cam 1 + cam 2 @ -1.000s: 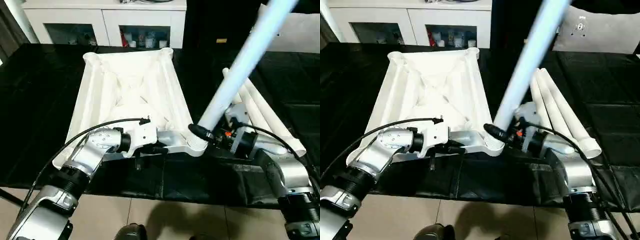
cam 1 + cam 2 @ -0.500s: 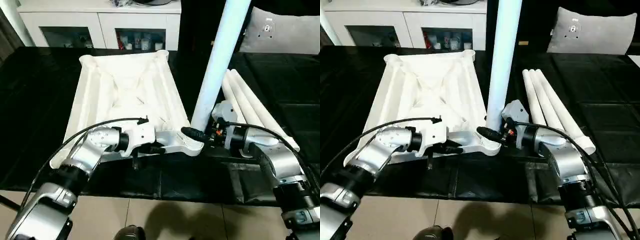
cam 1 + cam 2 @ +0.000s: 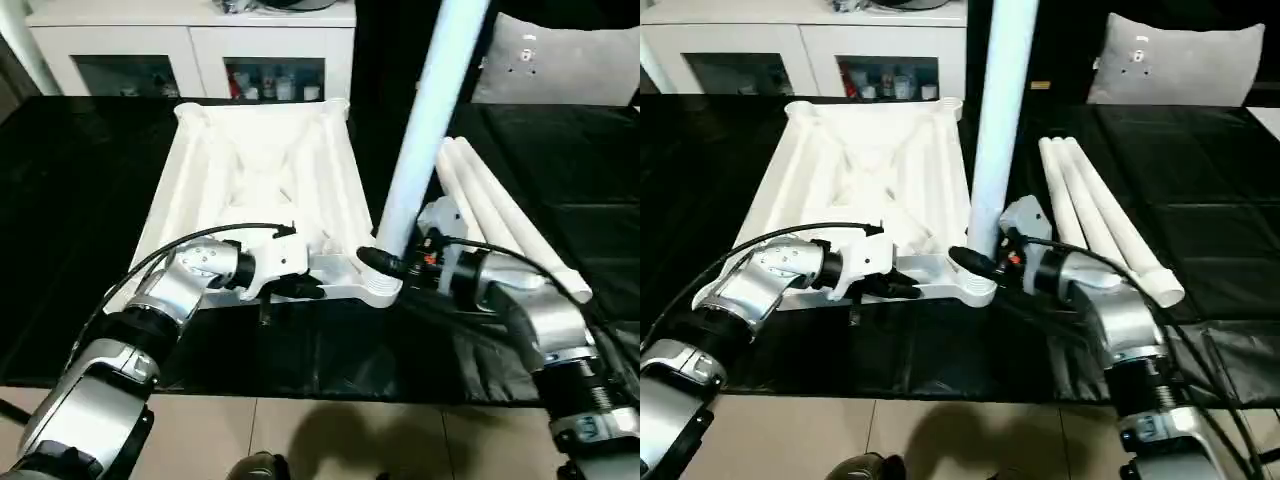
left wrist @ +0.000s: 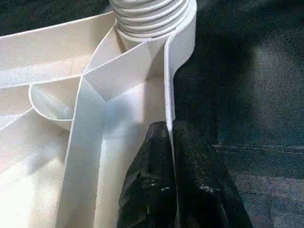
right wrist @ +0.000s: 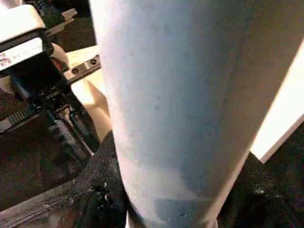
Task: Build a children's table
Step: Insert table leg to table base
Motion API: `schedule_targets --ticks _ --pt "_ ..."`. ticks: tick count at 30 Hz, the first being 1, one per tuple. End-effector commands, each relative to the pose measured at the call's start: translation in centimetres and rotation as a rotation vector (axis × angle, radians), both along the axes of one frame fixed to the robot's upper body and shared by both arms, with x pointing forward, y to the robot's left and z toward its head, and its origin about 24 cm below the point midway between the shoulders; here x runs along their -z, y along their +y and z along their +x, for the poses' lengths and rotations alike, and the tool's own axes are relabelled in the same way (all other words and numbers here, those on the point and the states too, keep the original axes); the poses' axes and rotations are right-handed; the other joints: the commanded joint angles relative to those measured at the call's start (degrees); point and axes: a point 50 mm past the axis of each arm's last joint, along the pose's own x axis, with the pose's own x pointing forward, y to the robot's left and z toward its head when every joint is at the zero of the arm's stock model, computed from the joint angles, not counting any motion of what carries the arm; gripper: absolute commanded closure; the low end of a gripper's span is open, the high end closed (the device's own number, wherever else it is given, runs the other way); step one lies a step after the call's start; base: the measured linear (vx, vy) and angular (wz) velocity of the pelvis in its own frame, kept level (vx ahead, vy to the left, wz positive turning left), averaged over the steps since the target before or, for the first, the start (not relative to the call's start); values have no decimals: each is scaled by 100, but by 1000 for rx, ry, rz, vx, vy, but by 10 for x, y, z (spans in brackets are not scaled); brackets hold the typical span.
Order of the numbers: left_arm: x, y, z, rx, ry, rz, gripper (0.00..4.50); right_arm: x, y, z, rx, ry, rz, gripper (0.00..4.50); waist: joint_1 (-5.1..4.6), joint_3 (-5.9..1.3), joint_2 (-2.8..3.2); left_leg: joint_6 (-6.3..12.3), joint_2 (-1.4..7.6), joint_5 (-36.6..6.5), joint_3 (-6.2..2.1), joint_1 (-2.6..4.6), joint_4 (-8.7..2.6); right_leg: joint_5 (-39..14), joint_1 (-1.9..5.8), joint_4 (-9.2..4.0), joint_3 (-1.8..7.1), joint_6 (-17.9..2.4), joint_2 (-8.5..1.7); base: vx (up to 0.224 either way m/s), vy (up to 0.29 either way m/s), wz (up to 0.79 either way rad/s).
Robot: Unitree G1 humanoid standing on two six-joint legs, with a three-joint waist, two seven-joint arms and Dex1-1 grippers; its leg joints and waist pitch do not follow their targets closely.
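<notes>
1. Head views: the table top (image 3: 255, 180) lies upside down on the black surface (image 3: 70, 200), ribs facing up. The left jaws (image 3: 312, 291) are closed on the near edge wall of the top, just beside the near corner socket (image 3: 382, 288). This grip probably steadies the top while a leg goes in. The right jaws (image 3: 378, 262) hold the lower end of a leg (image 3: 430, 120), one black finger on each side of it. The leg stands nearly upright, leaning a little, with its foot in that socket, so the robot seems to be seating or turning it home. Three spare legs (image 3: 1095, 215) lie side by side on the surface beyond the right jaws, within easy reach for the other corners.

2. Left wrist view: the two black fingers (image 4: 152, 190) pinch the thin upright wall (image 4: 170, 95) of the top between them. Straight ahead of the jaws the wall curves around the socket, where the top's own ribbed corner post shows. The ribs look like a thread or push-fit.

3. Right wrist view: the leg (image 5: 175, 104) sits between the jaws, which press its sides. The other arm's wrist (image 5: 33, 57) shows beside it.
</notes>
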Motion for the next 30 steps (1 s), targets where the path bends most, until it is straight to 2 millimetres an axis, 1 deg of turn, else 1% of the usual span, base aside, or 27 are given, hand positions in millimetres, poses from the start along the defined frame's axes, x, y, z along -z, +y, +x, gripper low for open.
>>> schedule_targets --ticks 1,2,4,5,6,7,8,9,10,11,12,13,14,15,16,17,18,19,20,21,23,25,26,27,28,29,30 --pt "-12 9 6 -63 -65 -29 450 43 3 -14 0 174 -93 261 11 -329 -33 -367 526 -2768 -296 204 -533 -2546 39 -551 252 -1083 -637 0 0 0" --pt "-10 11 4 -73 -60 -31 450 43 4 -13 11 173 -92 261 9 -328 -20 -378 531 -2779 -313 200 -539 -2664 35 -550 253 -1030 -642 0 0 0" --pt "-8 15 -1 -114 -47 -58 450 43 5 -8 67 166 -90 261 -10 -321 -23 -391 531 -2808 -315 194 -556 -2716 20 -551 250 -987 -620 0 0 0" --pt "-8 15 -3 -142 -37 -80 450 42 5 -5 97 163 -89 261 -41 -316 -1 -442 528 -2914 -324 192 -567 -2747 9 -541 244 -1002 -615 0 0 0" --pt "-8 15 -3 -143 -37 -81 450 42 5 -5 98 163 -88 261 -69 -317 6 -483 523 -3005 -335 198 -570 -2795 5 -538 239 -998 -612 0 0 0" --pt "-8 15 -6 -188 -24 -114 450 41 6 -3 134 156 -81 261 -76 -318 11 -509 525 -3053 -331 216 -570 -2805 -9 -539 244 -996 -605 0 0 0" --pt "-8 14 -9 -218 -17 -133 450 40 6 -1 161 153 -73 261 -121 -319 0 -533 526 -3057 -342 200 -573 -2725 0 -523 245 -1016 -602 0 0 0" --pt "-5 12 -15 -253 -12 -144 450 39 8 2 198 151 -56 261 -135 -319 7 -495 501 -3054 -332 197 -562 -2793 -9 -550 238 -965 -584 0 0 0" --pt "-2 9 -21 -274 -13 -141 450 38 9 4 226 149 -42 261 -149 -324 7 -517 523 -3040 -341 192 -573 -2702 7 -524 248 -994 -599 0 0 0" --pt "2 6 -27 -294 -6 -136 450 37 10 6 253 152 -23 261 -191 -304 -31 -466 511 -2953 -337 141 -587 -2634 16 -533 232 -980 -570 0 0 0" --pt "4 4 -31 -308 -2 -133 450 36 10 8 271 154 -10 261 -192 -311 -9 -441 503 -2956 -314 183 -569 -2636 -18 -550 242 -968 -555 0 0 0" --pt "5 -3 -37 -328 4 -140 450 36 11 9 292 162 1 261 -200 -313 -7 -428 498 -2964 -312 197 -553 -2629 -30 -553 246 -974 -552 0 0 0" --pt "5 -16 -46 -345 8 -151 450 37 12 12 314 169 7 261 -232 -309 -33 -415 527 -2925 -309 203 -553 -2497 2 -549 265 -1059 -571 0 0 0" --pt "4 -23 -50 -349 8 -159 450 37 13 13 321 173 7 261 -243 -271 -68 -378 515 -2892 -302 174 -556 -2535 -11 -563 254 -1050 -555 0 0 0" --pt "2 -29 -54 -349 10 -167 450 38 14 14 325 178 10 261 -228 -272 -49 -338 506 -2953 -286 227 -532 -2791 -51 -604 262 -975 -548 0 0 0" --pt "-1 -39 -59 -349 14 -174 450 38 16 15 328 185 13 261 -233 -259 -63 -304 482 -2946 -282 226 -514 -2966 -63 -638 266 -906 -545 0 0 0" --pt "-2 -42 -60 -350 9 -170 450 39 17 15 325 189 10 261 -236 -254 -60 -315 480 -2967 -302 206 -531 -3028 -55 -636 252 -833 -527 0 0 0" --pt "-3 -45 -60 -352 -1 -167 450 39 18 15 316 197 4 261 -238 -244 -66 -321 472 -3027 -304 213 -533 -3102 -74 -647 242 -783 -511 0 0 0" --pt "-4 -47 -59 -357 -8 -164 450 41 20 15 300 206 -12 261 -235 -241 -73 -337 459 -3157 -302 250 -520 -3258 -108 -678 244 -698 -506 0 0 0" --pt "-4 -47 -59 -358 -8 -164 450 41 20 14 298 206 -14 261 -231 -231 -72 -353 450 -3258 -309 266 -512 -3398 -130 -704 241 -622 -504 0 0 0" --pt "-5 -46 -56 -369 -15 -155 450 42 22 14 290 212 -23 261 -236 -222 -80 -377 433 -3405 -324 280 -513 -3604 -148 -732 226 -498 -500 0 0 0" --pt "-5 -45 -56 -380 -20 -145 450 43 22 14 293 214 -21 261 -241 -223 -69 -396 441 -3466 -346 271 -537 -3565 -140 -726 216 -464 -498 0 0 0" --pt "-5 -43 -55 -394 -25 -135 450 43 22 15 295 214 -20 261 -242 -236 -46 -429 449 -3516 -350 276 -558 -3406 -131 -714 208 -480 -487 0 0 0" --pt "-5 -42 -55 -404 -29 -130 450 43 22 15 294 214 -21 261 -250 -250 -44 -443 455 -3496 -351 262 -585 -3149 -102 -697 199 -532 -477 0 0 0" --pt "-6 -41 -55 -417 -31 -124 450 43 23 15 294 212 -24 261 -255 -255 -48 -441 454 -3459 -347 247 -594 -3011 -86 -693 197 -560 -472 0 0 0" --pt "-7 -40 -54 -427 -35 -120 450 43 23 16 296 209 -26 261 -254 -249 -15 -452 462 -3431 -345 240 -613 -2760 -81 -680 200 -629 -468 0 0 0" --pt "-7 -40 -54 -434 -37 -117 450 42 23 16 294 209 -25 261 -263 -244 -24 -460 462 -3469 -339 238 -615 -2711 -81 -679 196 -651 -460 0 0 0"
